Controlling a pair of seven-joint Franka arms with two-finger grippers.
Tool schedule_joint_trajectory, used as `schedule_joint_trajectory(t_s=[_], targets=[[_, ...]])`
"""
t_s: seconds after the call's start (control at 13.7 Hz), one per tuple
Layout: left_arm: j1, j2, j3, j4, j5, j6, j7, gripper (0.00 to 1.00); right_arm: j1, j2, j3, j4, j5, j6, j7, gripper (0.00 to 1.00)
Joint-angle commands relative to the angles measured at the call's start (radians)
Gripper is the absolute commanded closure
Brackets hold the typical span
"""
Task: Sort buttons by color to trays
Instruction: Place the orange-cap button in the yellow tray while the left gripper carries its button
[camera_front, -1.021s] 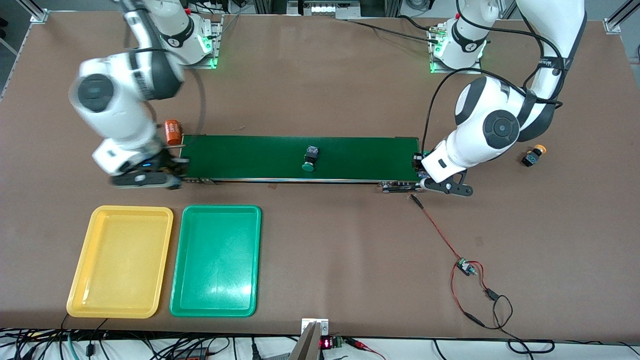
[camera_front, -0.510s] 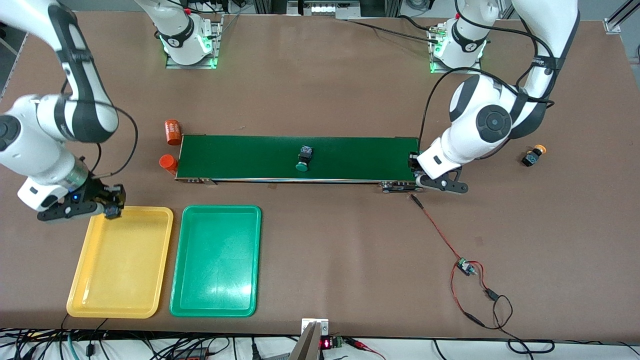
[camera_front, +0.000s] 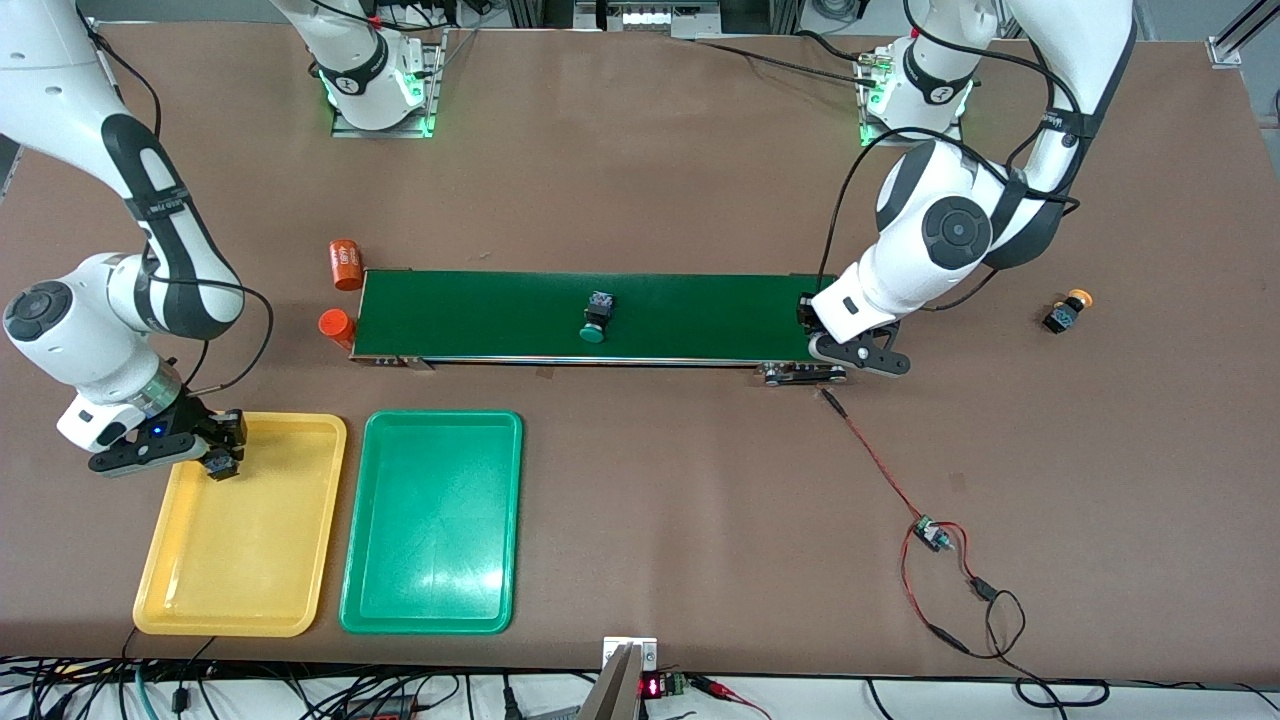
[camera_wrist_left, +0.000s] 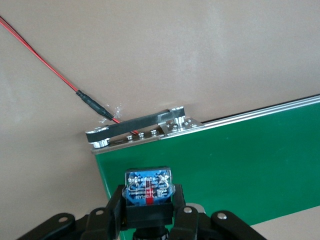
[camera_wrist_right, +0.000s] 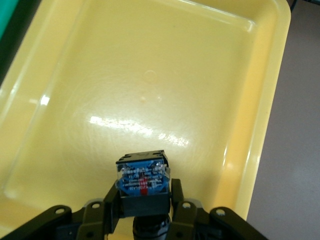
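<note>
My right gripper (camera_front: 222, 460) (camera_wrist_right: 142, 201) hangs over the yellow tray (camera_front: 240, 540) (camera_wrist_right: 150, 75), at the conveyor-side corner away from the green tray. It is shut on a button (camera_wrist_right: 141, 181) with a black body and blue base; the cap is hidden. My left gripper (camera_front: 811, 324) (camera_wrist_left: 148, 201) is over the left arm's end of the belt, shut on another black button (camera_wrist_left: 148, 187) whose cap is hidden. A green-capped button (camera_front: 595, 318) lies mid-belt. A yellow-orange button (camera_front: 1067, 310) lies on the table at the left arm's end. The green tray (camera_front: 432, 520) sits beside the yellow one.
The long dark-green conveyor belt (camera_front: 700, 310) (camera_wrist_left: 240, 165) crosses the table's middle. Two orange cylinders (camera_front: 345, 264) (camera_front: 333, 323) stand at its right arm's end. A red-and-black wire (camera_front: 880, 470) runs from the belt's bracket to a small board (camera_front: 930, 535).
My right arm swung from the belt's end by the orange cylinders to over the yellow tray, carrying its button. The green button rode toward the right arm's end. My left gripper shifted over the belt's end.
</note>
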Motion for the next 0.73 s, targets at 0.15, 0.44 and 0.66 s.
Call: schedule_joint_trajectory(t_s=[0.15, 0.44, 0.66], targets=[[0.0, -0.035, -0.01, -0.082, -0.011, 0.075, 0.009, 0.99, -0.011, 0.044, 0.022, 0.042, 0.012, 0.009, -0.026, 0.28], [0.001, -0.036, -0.043, -0.124, -0.012, 0.101, 0.007, 0.99, -0.001, 0.042, 0.022, 0.037, 0.013, 0.009, -0.021, 0.02], [0.003, -0.046, -0.068, -0.15, -0.012, 0.141, 0.0, 0.99, 0.043, -0.05, 0.025, -0.001, 0.048, -0.096, -0.012, 0.0]])
